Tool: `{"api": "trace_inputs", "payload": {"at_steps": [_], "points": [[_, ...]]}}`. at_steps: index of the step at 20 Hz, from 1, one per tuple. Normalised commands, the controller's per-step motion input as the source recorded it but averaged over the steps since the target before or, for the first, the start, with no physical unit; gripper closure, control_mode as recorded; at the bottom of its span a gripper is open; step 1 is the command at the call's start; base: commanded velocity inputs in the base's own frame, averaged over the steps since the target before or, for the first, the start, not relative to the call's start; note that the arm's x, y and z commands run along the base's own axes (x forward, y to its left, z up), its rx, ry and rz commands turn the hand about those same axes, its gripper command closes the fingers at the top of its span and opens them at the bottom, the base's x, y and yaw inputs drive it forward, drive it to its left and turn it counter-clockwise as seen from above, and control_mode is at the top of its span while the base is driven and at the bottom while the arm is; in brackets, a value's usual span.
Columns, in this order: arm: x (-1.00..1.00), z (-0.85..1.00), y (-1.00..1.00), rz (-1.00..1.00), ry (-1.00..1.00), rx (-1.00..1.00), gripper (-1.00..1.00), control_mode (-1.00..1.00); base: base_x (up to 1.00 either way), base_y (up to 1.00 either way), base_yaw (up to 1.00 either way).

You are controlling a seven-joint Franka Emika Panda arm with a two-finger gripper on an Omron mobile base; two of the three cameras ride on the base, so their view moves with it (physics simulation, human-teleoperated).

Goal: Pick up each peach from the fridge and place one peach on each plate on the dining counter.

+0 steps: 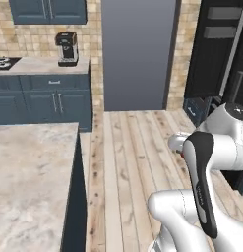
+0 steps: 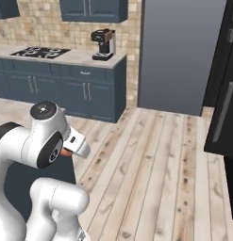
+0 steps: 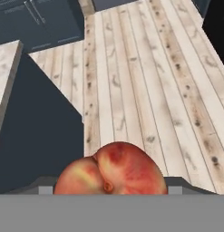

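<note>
Claw: closed around a peach (image 3: 111,170), carried above the wooden floor.
Peach: looks light, smooth, easily bruised; grip gently across its widest part.

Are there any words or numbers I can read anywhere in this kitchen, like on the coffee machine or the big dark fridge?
No readable text anywhere.
Black and silver coffee machine: no letters or numbers visible.
Tall dark fridge: plain, no label or brand.
Blue-grey cabinets: only handles, no writing.
Black gas hob: no readable marks at this size.
Round orange-red peach at the tool: no sticker.
</note>
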Motion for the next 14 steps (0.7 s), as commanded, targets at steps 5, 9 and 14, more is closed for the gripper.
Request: {"api": "trace_inputs", "payload": {"at_steps": [5,9,14], "points": [[0.0,0.0,0.0,0.0,0.0,0.0,1.0,1.0,-1.0,-0.14,0.21],[0.0,0.0,0.0,0.0,0.0,0.0,1.0,1.0,-1.0,-0.08,0.18],[0.0,0.0,0.0,0.0,0.0,0.0,1.0,1.0,-1.0,-0.01,0.16]]}}
